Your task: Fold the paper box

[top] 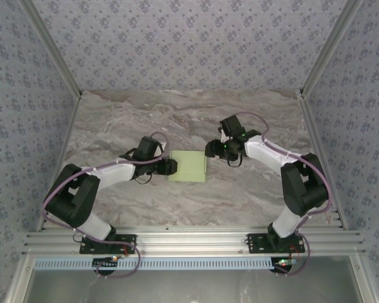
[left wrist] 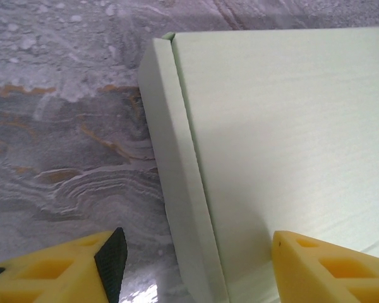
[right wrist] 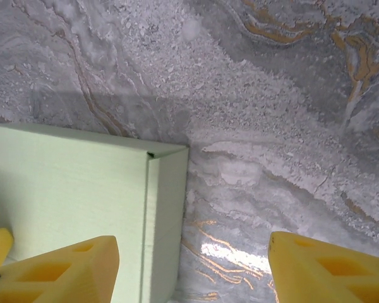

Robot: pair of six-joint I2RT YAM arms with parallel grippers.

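The paper box (top: 187, 166) lies flat in the middle of the table, a pale green closed shape with folded side walls. My left gripper (top: 171, 167) is at its left edge. In the left wrist view the box (left wrist: 284, 126) fills the right half and the open left gripper (left wrist: 199, 259) straddles its side wall, one finger over the table and one over the top face. My right gripper (top: 210, 149) is at the box's far right corner. In the right wrist view the open right gripper (right wrist: 192, 252) straddles the right wall of the box (right wrist: 69, 189), gripping nothing.
The marble-patterned table (top: 252, 189) stretches around the box on all sides. Aluminium rails (top: 189, 240) run along the near edge by the arm bases. Patterned walls (top: 189, 38) and slanted frame posts close in the back and sides.
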